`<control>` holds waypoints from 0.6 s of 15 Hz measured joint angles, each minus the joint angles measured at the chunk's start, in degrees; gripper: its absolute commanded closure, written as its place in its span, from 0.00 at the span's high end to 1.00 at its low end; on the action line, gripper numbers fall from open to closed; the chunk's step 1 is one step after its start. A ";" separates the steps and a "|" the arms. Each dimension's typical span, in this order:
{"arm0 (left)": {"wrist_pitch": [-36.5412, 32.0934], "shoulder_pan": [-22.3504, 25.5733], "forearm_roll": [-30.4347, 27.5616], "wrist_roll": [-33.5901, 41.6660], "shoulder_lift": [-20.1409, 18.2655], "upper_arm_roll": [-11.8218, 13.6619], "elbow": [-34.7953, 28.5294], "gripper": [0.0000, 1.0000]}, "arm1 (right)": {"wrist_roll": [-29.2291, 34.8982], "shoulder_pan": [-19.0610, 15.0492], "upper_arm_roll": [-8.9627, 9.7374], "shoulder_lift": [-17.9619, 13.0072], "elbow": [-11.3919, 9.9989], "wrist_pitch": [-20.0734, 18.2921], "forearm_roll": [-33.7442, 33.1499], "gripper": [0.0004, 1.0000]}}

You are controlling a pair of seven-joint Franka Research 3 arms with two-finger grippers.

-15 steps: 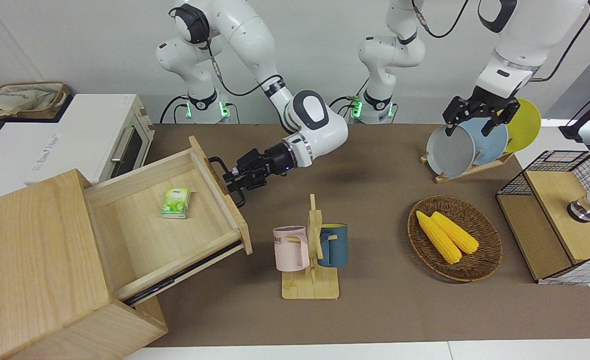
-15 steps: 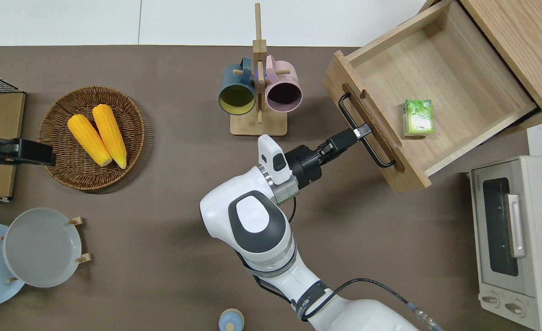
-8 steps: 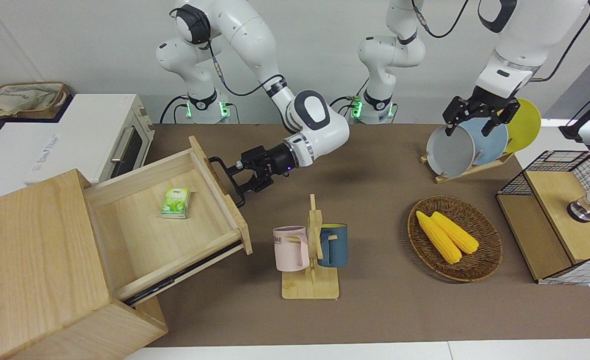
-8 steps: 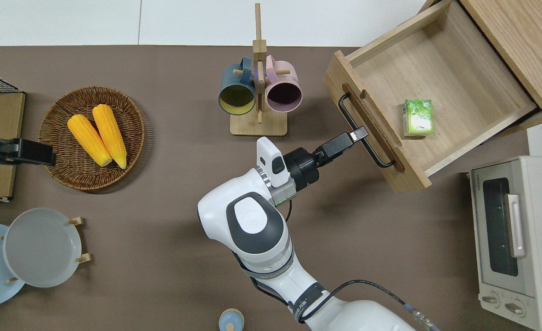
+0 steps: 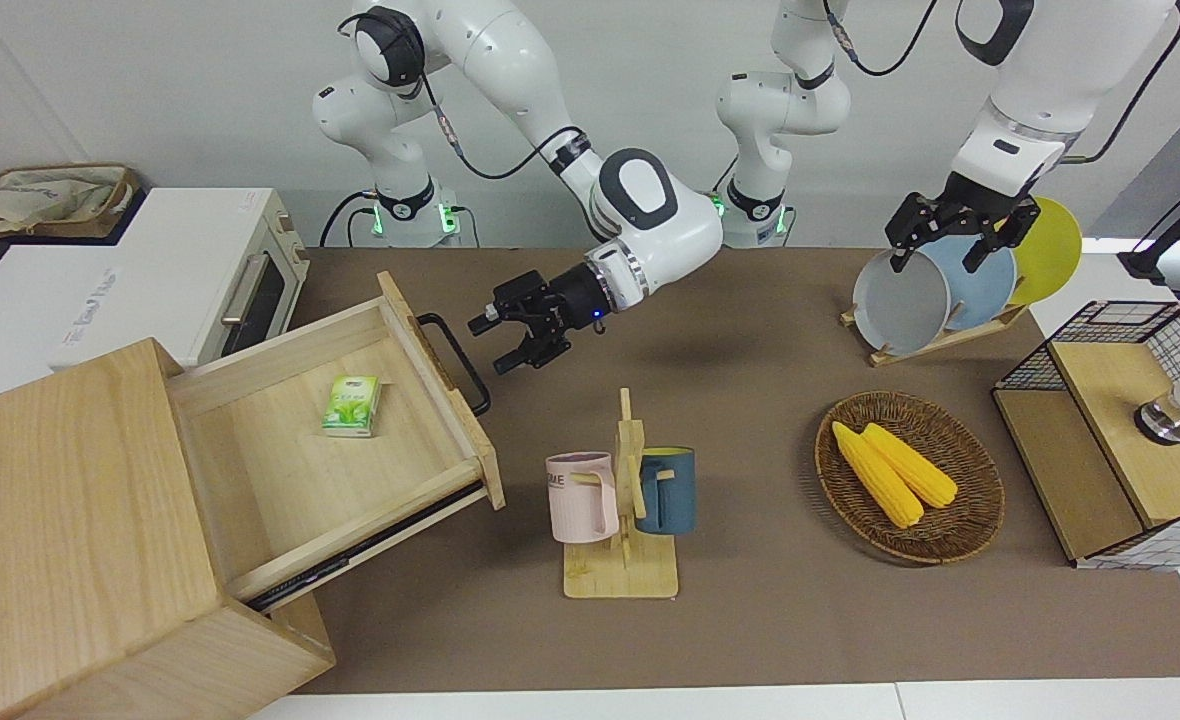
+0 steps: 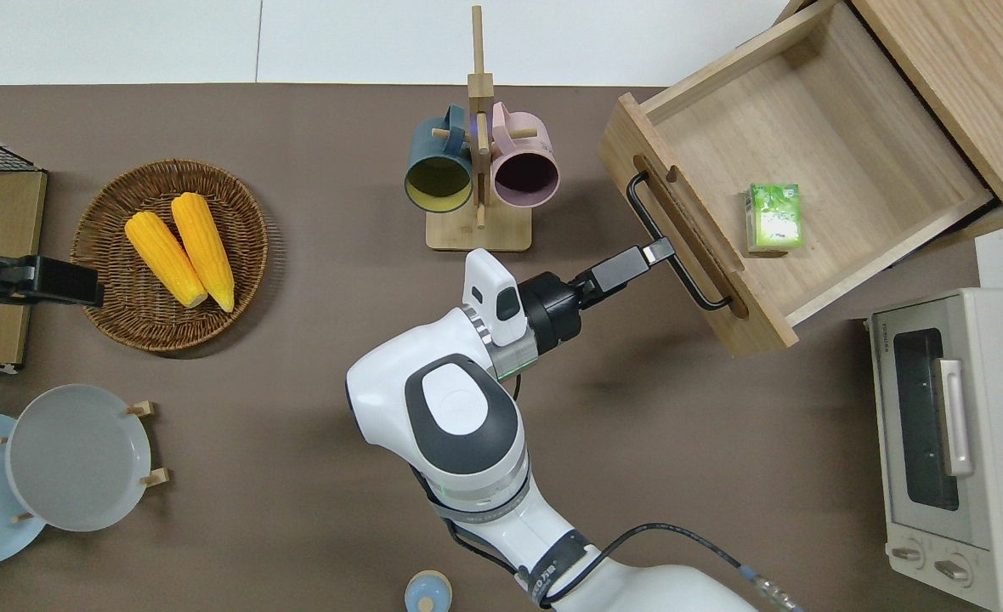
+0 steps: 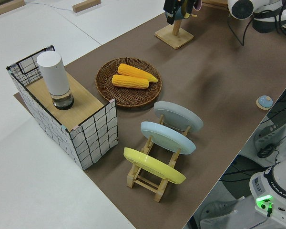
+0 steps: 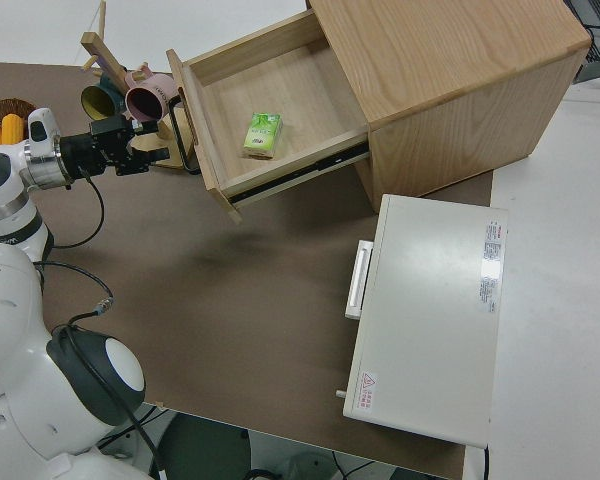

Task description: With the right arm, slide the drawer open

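Note:
The pale-wood drawer stands pulled far out of the big box cabinet; it also shows in the overhead view and the right side view. Its black bar handle is free. My right gripper is open and empty, level with the handle and a short way off it toward the left arm's end of the table. In the overhead view the right gripper lies right at the bar. The left arm is parked, its gripper open.
A small green box lies in the drawer. A mug rack with a pink and a blue mug stands close to the drawer's front. A white toaster oven, a basket of corn, a plate rack and a wire-mesh cabinet are also on the table.
My right gripper was closed around the handle, then opened and drew back from it toward the left arm's end of the table. The drawer has not moved.

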 measured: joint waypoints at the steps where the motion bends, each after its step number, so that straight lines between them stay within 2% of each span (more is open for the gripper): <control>1: 0.00 0.00 0.00 0.00 0.00 0.00 0.00 1.00 | -1.39 0.11 0.00 -0.27 1.37 -0.05 0.85 0.98; 6: 0.00 0.00 0.00 0.00 0.00 0.00 0.00 1.00 | -7.27 -0.35 -0.34 -3.38 9.38 -0.11 10.14 0.98; 9: 0.00 0.00 0.00 0.00 0.00 0.00 0.00 1.00 | -7.75 -1.91 -0.40 -5.88 11.45 -0.11 17.53 0.98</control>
